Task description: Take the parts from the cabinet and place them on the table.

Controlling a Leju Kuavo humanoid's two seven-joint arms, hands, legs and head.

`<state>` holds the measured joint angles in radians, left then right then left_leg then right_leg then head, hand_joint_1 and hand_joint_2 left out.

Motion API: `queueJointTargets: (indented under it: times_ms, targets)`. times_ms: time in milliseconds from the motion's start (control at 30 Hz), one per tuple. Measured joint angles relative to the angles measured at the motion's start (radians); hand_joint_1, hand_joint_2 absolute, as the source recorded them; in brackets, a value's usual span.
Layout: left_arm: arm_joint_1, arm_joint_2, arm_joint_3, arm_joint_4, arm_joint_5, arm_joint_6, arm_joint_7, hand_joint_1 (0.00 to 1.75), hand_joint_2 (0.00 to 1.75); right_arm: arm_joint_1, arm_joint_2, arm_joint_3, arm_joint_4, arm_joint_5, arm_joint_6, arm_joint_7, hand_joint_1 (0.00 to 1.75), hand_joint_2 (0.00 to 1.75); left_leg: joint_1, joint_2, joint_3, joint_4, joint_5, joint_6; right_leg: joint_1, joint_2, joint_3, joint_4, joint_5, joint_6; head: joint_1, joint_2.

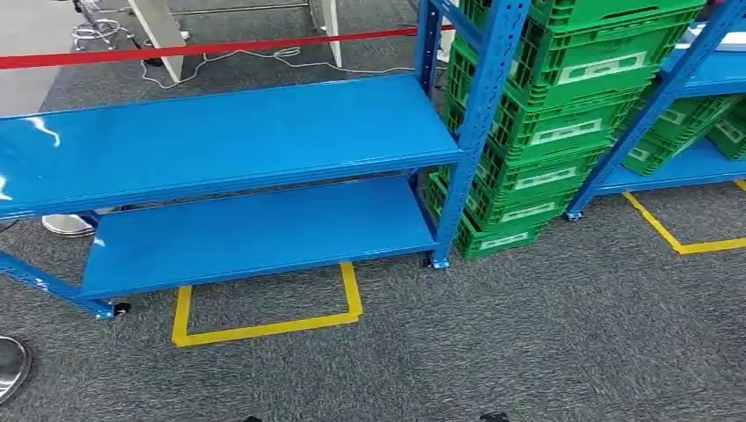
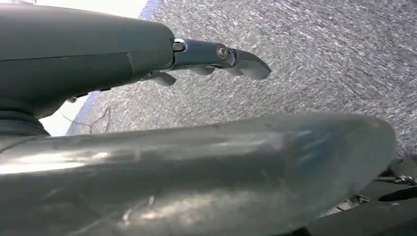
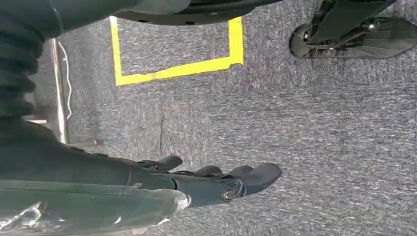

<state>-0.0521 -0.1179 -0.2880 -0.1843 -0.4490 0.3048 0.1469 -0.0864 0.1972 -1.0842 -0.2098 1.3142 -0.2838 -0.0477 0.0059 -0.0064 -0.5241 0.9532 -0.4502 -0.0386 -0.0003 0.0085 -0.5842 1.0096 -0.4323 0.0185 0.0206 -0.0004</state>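
We list: grey carpet [image 1: 545,334]; yellow floor tape [image 1: 264,327] forming a square outline before the shelving; stacked green crates [image 1: 545,123], labelled, between blue uprights; red barrier tape [image 1: 202,48] behind; white cable [image 1: 255,57] on the floor

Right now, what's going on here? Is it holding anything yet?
Nothing is being handled yet. The robot stands on grey carpet facing a blue shelf rack whose two shelves look bare, with stacked green crates to its right. The left hand and right hand hang over the floor, fingers fairly straight, holding nothing. No parts are visible from here.
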Motion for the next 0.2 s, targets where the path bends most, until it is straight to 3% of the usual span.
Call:
queueJointTargets:
  times_ms: [200]
  targets:
    - [0.000,0.000,0.000,0.000,0.000,0.001,-0.004,0.00,0.00,0.000,0.000,0.000,0.000,-0.001,0.002,-0.007,0.00,1.75,0.000,0.000,0.000,0.000,0.000,0.000,0.000,0.000,0.000,0.000,0.000,0.000,0.000,0.000]
